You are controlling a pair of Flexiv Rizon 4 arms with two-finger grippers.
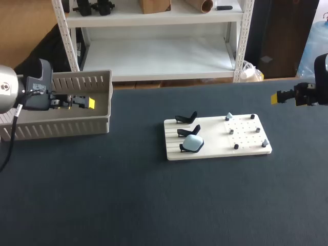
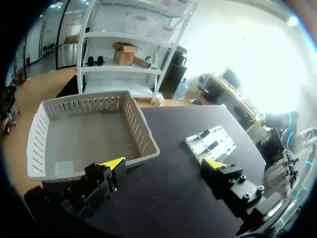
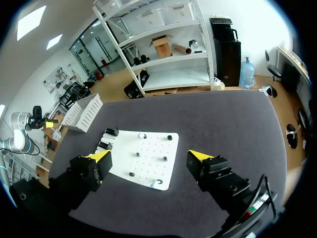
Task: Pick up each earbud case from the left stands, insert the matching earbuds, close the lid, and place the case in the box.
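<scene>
Left gripper [image 2: 163, 166] above slatted box [image 1: 61, 128], fingers wide apart, empty. Right gripper [image 3: 148, 157] also spread, well apart from white board [image 1: 215, 147]. Pale blue earbud case [image 1: 193, 143] on nearest stand [image 1: 182, 148]. Approach case squarely, pinch flanks, lift straight off.

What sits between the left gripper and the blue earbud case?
Head view: only the basket's wall, bare table, then the white board's edge before the case.

Head view: even, diffuse light. The dark desk [image 1: 102, 205] is matte with no glare, and there's only a thin soft shadow under the white board [image 1: 210, 138]. Left wrist view: blown out beyond the desk's far edge, probably window light. Right wrist view: bright ceiling panels [image 3: 30, 20].
</scene>
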